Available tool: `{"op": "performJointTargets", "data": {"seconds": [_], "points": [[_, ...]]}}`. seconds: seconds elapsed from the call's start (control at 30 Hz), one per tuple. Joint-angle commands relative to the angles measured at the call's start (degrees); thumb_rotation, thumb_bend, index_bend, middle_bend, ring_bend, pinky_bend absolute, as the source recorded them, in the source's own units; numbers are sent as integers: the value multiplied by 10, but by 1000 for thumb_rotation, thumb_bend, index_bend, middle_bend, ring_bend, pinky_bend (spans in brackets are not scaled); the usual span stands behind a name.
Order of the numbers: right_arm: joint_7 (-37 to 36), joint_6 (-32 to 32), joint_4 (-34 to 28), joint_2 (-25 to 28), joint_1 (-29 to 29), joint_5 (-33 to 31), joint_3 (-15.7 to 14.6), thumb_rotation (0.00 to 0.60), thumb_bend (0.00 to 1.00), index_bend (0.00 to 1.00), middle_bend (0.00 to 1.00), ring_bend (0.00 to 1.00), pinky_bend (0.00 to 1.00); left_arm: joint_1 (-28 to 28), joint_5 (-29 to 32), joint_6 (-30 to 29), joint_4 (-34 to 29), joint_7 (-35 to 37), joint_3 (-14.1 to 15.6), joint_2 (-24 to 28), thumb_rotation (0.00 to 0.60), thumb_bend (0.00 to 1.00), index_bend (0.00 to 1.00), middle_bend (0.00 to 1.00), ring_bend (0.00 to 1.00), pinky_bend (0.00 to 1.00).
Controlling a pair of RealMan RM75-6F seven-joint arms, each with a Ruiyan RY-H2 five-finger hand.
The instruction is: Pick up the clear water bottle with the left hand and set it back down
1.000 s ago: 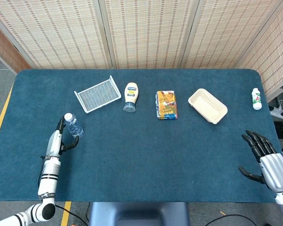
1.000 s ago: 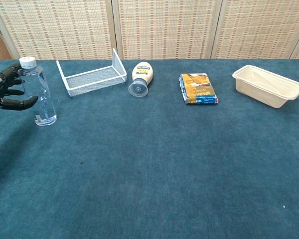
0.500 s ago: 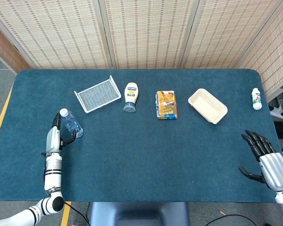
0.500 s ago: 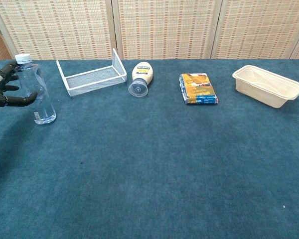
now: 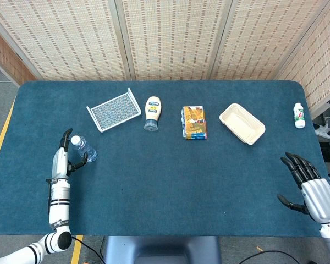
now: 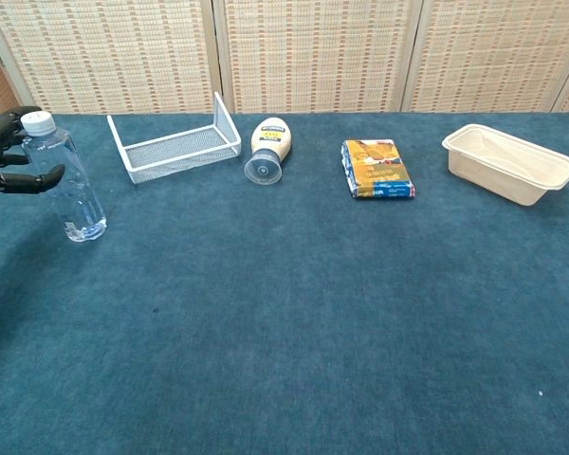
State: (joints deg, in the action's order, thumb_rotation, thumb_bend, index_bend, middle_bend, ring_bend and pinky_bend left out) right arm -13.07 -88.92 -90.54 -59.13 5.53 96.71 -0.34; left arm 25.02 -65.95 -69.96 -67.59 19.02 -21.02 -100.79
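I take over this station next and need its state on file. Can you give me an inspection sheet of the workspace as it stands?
Surface: table covered in dark blue cloth, no spills seen.
Job's things: clear water bottle tilted near the left edge, base on the cloth, white cap on.
Clutter: white wire tray, mayonnaise bottle lying down, snack packet, beige food container, small white bottle lying down at the right edge.
Hands: left hand around the bottle's upper part; right hand open, holding nothing.
Cables: several dark cables on the floor by the table's front.
Surroundings: woven screen panels behind.
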Motion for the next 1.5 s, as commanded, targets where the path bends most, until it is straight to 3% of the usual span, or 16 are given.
{"op": "performJointTargets", "data": {"seconds": [0.03,0.23,0.3,0.37,0.43,0.53,0.6,0.87,1.0,1.13,1.33,1.4,1.5], "points": [[0,1,0,0,1,-1,0,600,131,0,0,0,113,3,11,20,-12,-2,1,5,600,392,0,0,10,119],[0,3,0,0,1,-1,0,600,131,0,0,0,114,8,25,52,-28,17,1,0,600,391,0,4,11,119],[0,3,-1,1,1,-1,0,600,131,0,0,0,114,9,27,51,-25,23,-1,-6,600,391,1,49,37,119],[-2,2,0,1,1,-1,0,600,131,0,0,0,114,9,23,42,-15,29,-2,-18,600,394,55,141,118,121],[-3,2,1,1,1,-2,1,600,131,0,0,0,115,9,15,22,-2,45,-6,-33,600,400,183,272,239,136],[-3,3,0,1,2,-2,1,600,131,0,0,0,116,8,2,-3,12,65,-11,-49,600,429,366,484,423,218],[-2,3,0,1,2,-2,1,600,130,0,0,0,117,7,-6,-13,18,69,-10,-52,600,443,425,551,482,263],[1,6,-1,0,2,-3,0,600,131,0,0,0,117,3,-22,-38,22,68,-10,-49,600,442,479,607,529,267],[1,10,-2,1,3,-5,0,600,131,0,0,0,117,2,-69,-95,26,42,-5,-36,600,479,508,631,551,296],[3,14,-4,4,4,-4,-3,600,131,0,0,0,118,12,-159,-184,92,-103,30,-12,600,543,548,650,565,391],[5,15,-7,5,4,-4,-4,600,131,0,0,0,119,27,-245,-210,161,-241,88,36,600,583,622,691,594,494],[6,15,-8,5,3,-4,-4,600,131,0,0,0,119,29,-258,-206,165,-250,102,45,600,583,637,700,599,519],[7,16,-8,5,3,-4,-5,600,131,0,0,0,119,22,-234,-187,114,-182,100,48,600,584,653,714,610,550]]}}
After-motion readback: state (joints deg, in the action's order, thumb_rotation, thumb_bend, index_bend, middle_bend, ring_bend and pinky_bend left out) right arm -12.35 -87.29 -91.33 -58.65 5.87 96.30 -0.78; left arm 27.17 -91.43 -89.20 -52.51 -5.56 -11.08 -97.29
